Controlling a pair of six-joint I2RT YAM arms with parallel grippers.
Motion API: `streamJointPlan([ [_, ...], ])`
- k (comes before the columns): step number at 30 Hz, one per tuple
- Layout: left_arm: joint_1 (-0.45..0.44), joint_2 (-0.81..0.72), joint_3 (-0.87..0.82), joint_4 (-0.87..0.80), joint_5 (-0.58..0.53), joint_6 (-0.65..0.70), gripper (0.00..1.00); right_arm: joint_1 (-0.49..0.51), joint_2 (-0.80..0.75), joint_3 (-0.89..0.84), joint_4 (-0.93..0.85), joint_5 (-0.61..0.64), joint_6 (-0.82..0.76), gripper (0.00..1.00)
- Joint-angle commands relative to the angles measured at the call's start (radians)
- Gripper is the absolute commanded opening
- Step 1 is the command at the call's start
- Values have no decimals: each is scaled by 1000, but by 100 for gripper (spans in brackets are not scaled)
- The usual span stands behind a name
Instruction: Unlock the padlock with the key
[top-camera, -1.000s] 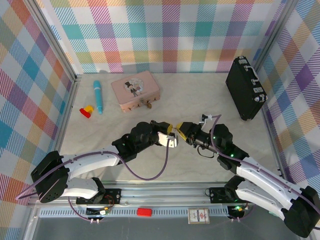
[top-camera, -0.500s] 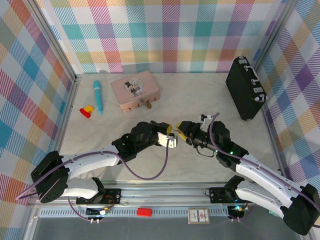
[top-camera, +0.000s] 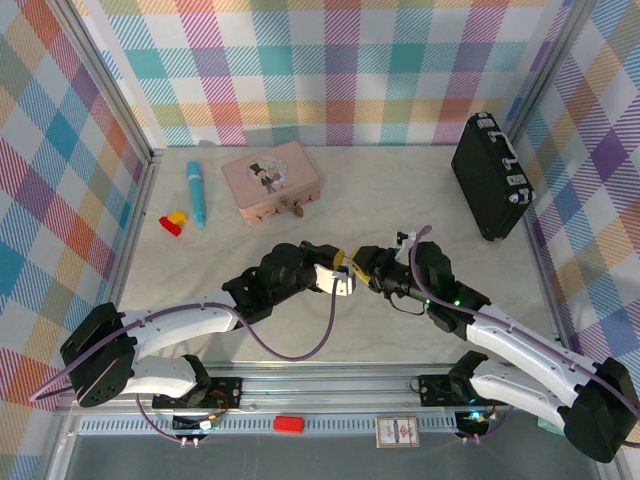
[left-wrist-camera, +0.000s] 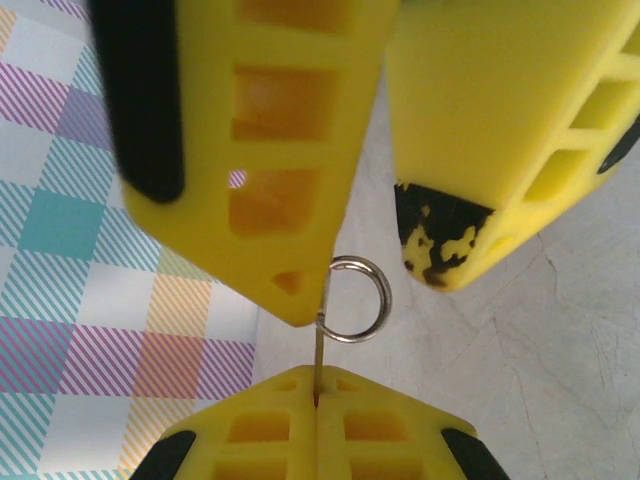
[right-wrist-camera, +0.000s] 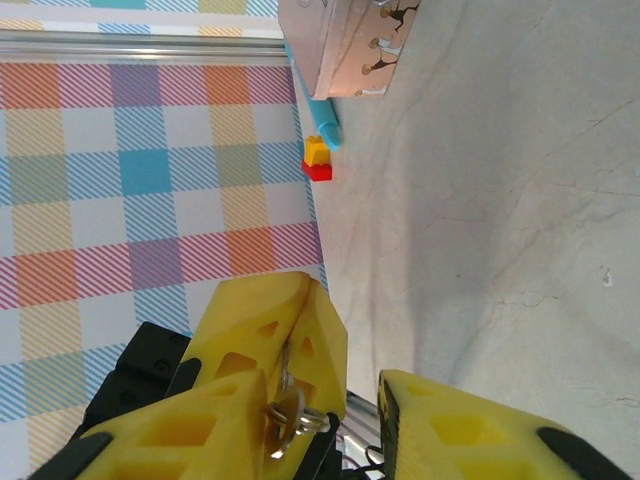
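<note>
At mid-table, the left gripper (left-wrist-camera: 318, 405) clamps the key (left-wrist-camera: 318, 352), the right gripper (left-wrist-camera: 368, 282) parted beside it.

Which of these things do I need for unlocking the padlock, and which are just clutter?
In the job: key pinched in the left claw; right claw beside it; padlock at the pink tin's front.
Lying about: blue pen, red and yellow blocks, black case.

Pastel plaid walls (top-camera: 330, 60) on 3 sides, pale marbled tabletop (top-camera: 400, 200), alu frame (top-camera: 300, 375) at near edge
</note>
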Motion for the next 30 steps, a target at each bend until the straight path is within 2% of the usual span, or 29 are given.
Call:
streamJointPlan([
  [1,4,-16,1,3,25,-9,0,6,4,16,58,-7,12,29],
  [14,4,-13,1,13,4,-21,0,7,8,27,42,-12,-5,1],
  [16,4,-12,2,17,-3,-31,0,7,3,28,35,-9,-16,0],
  [18,4,-21,1,34,-8,-68,8,7,-7,30,15,0,-38,0],
  [20,6,-52,-13,65,-13,-142,24,6,-26,29,3,16,-90,0],
  [23,12,-148,-29,24,44,-310,42,2,-63,27,-36,57,-187,0],
  [25,21,-226,-30,-24,77,-482,47,-4,-84,23,-38,74,-255,0],
  [27,34,-301,-50,-43,87,-635,47,-8,-99,9,-20,88,-321,0],
  [30,91,-387,-56,-65,114,-947,47,-11,-111,-29,63,92,-389,0],
])
